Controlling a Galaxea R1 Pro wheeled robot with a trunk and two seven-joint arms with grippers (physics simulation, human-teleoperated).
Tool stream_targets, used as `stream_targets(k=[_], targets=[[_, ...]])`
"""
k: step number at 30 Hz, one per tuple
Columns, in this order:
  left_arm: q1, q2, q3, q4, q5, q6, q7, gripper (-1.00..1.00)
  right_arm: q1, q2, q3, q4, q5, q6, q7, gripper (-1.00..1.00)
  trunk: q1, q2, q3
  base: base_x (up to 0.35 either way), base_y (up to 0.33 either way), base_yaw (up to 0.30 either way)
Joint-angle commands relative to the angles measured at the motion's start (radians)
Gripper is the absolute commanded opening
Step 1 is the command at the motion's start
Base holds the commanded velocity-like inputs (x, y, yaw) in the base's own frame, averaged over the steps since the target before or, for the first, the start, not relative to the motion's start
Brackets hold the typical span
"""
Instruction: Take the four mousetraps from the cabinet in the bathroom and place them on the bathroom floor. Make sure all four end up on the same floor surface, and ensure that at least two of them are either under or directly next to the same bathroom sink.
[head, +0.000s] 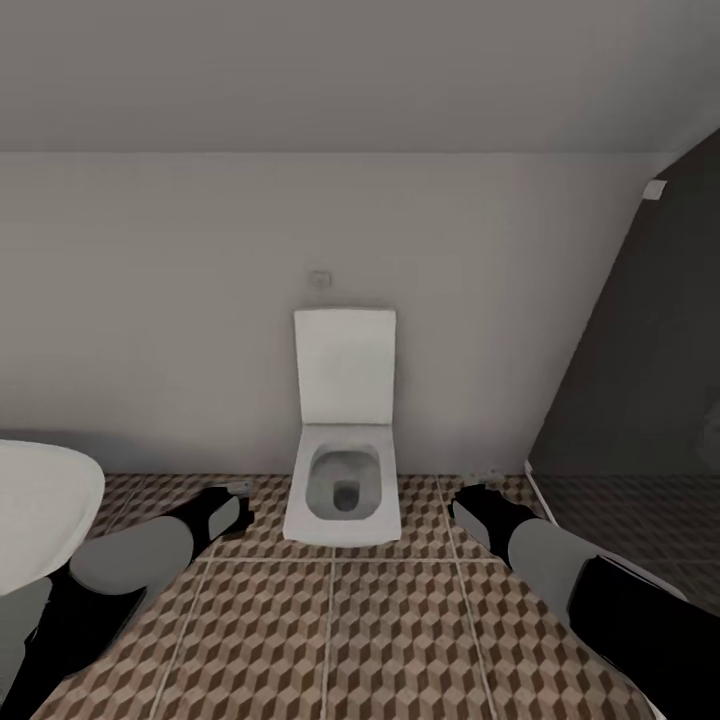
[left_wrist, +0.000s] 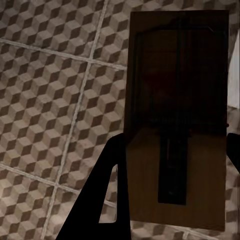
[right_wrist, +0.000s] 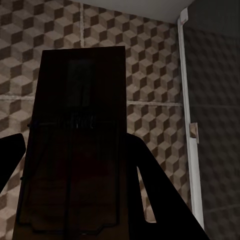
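Note:
My left gripper (left_wrist: 172, 165) is shut on a tan-brown mousetrap (left_wrist: 175, 115) with dark metal parts, held flat above the cube-patterned bathroom floor (left_wrist: 50, 100). A second mousetrap (right_wrist: 75, 150), dark in shadow, sits between the fingers of my right gripper (right_wrist: 75, 167), which is shut on it. In the head view the left gripper (head: 228, 510) and right gripper (head: 470, 503) hang low over the bathroom floor (head: 330, 640), one on each side of a toilet. The cabinet is out of view, and the sink is partly in view at the left.
A white toilet (head: 345, 490) with its lid raised stands against the pale wall straight ahead. A rounded white fixture (head: 40, 520) juts in at the left. A dark shower enclosure (head: 640, 400) with a white base strip (right_wrist: 189, 125) bounds the right.

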Motion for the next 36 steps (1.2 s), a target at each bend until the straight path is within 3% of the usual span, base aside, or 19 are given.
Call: stream_targets(k=[1, 7, 13, 27, 36], targets=[[-0.001, -0.006, -0.009, -0.001, 0.009, 0.002, 0.004, -1.0, -0.001, 0.0, 0.009, -0.002, -0.01, 0.004, -0.007, -1.0, 0.0, -0.001, -0.001, 0.0, 0.0, -0.012], [-0.001, -0.026, -0.007, -0.001, 0.009, 0.006, 0.004, -1.0, -0.001, 0.001, 0.008, -0.002, -0.01, 0.004, -0.007, -1.0, 0.0, -0.001, -0.001, 0.0, 0.0, -0.003], [-0.001, -0.045, -0.006, 0.0, 0.009, 0.006, 0.007, -1.0, -0.001, 0.002, 0.008, -0.002, -0.01, 0.004, -0.007, -1.0, 0.023, -0.043, -0.02, 0.0, 0.0, 0.0], [-0.001, -0.047, -0.006, 0.004, 0.01, 0.005, 0.011, -1.0, -0.001, 0.002, 0.008, -0.002, -0.01, 0.004, -0.007, -1.0, 0.077, -0.141, -0.063, 0.004, 0.0, 0.0], [-0.001, -0.046, -0.007, 0.004, 0.009, 0.013, 0.01, -1.0, -0.001, 0.002, 0.008, -0.002, -0.01, 0.004, -0.007, -1.0, 0.111, -0.204, -0.092, 0.231, 0.106, 0.0]])
